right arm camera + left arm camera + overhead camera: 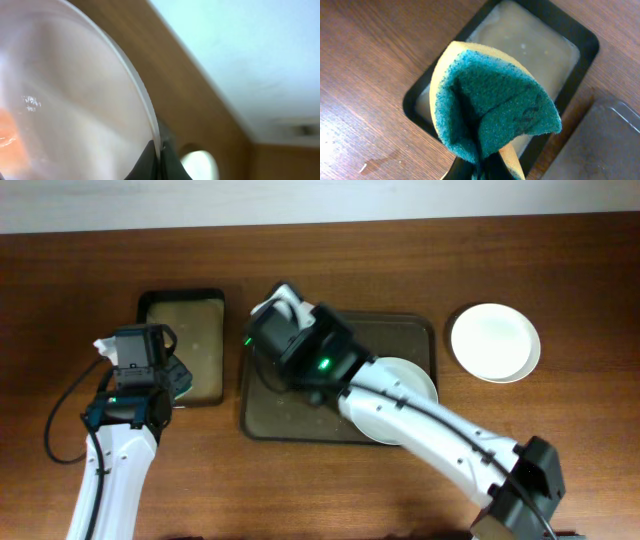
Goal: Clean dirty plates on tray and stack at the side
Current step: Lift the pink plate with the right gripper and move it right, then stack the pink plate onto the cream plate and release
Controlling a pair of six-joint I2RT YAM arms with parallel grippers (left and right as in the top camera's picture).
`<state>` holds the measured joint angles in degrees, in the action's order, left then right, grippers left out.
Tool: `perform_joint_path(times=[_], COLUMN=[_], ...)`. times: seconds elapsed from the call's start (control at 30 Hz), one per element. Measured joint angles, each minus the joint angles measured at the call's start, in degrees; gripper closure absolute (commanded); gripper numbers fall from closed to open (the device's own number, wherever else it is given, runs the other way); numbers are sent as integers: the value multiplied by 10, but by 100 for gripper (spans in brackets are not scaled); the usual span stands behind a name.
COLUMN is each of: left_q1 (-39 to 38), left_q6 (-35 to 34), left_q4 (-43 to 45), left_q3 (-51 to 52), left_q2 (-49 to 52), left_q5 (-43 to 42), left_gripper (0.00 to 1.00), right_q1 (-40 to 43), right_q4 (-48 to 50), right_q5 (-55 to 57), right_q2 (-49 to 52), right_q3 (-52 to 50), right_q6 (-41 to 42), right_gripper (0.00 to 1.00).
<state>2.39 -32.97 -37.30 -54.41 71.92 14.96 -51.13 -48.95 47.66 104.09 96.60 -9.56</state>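
At the far left of the wooden table (400, 250), the left gripper (479, 169) is clenched on a sponge (490, 107). The sponge is yellow with a dark green scouring face and is folded over on itself, green side toward the wrist camera. It hangs above the near edge of a small black tray (190, 330) with a beige bottom. The pictures show the sponge clear of that tray.

Just to the right lies the large brown tray (290, 415), with a narrow strip of table between the two trays. The right arm reaches across it from the lower right corner. The right gripper (160, 155) sits over the brown tray's upper left corner, pinching the rim of a white plate (75, 100). This held plate fills the left half of the wrist view and is blurred. From above, only a small white part of it shows past the gripper.

Farther right, a second plate (415, 375) lies at the brown tray's right end, partly hidden under the right arm.

Past the tray's right rim, a third plate (495, 342) rests flat on the bare table, apart from the tray.
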Motion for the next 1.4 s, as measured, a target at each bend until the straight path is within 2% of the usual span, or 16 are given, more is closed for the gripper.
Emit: perform_joint_path(times=[0.17, 0.3, 0.43, 0.57, 0.83, 0.87, 0.93, 1.0, 1.13, 1.2, 1.27, 1.4], left_q1=[9, 9, 9, 9, 9, 9, 9, 9, 9, 9, 9, 9], left_q6=[0, 0, 0, 0, 0, 0, 0, 0, 0, 2, 4, 4], left_q4=[-2, -2, -3, -5, -7, -6, -7, -7, -7, -7, -11, -11], left_q3=[0, 0, 0, 0, 0, 0, 0, 0, 0, 0, 0, 0], left_q2=[0, 0, 0, 0, 16, 19, 26, 28, 28, 28, 28, 28], left_q5=[0, 0, 0, 0, 0, -1, -1, -2, -10, -13, -15, -16], left_gripper=[100, 100, 100, 100, 100, 100, 100, 100, 100, 100, 100, 100], right_q1=[-49, -61, -63, -63, -38, -35, -27, -23, 2, 37, 115, 309], right_q4=[41, 74, 88, 89, 84, 67, -4, -19, -4, -16, -47, -78], right_q5=[157, 225, 259, 269, 252, 233, 119, 63, 78, 71, 3, -209], right_q2=[0, 0, 0, 0, 0, 0, 0, 1, 1, 1, 1, 1], right_q3=[0, 0, 0, 0, 0, 2, 3, 2, 3, 3, 3, 3], right_q6=[-128, -206, -252, -255, -177, -166, -165, -163, -51, 5, 83, 157], right_gripper=[96, 96, 96, 96, 96, 96, 96, 96, 96, 96, 96, 96])
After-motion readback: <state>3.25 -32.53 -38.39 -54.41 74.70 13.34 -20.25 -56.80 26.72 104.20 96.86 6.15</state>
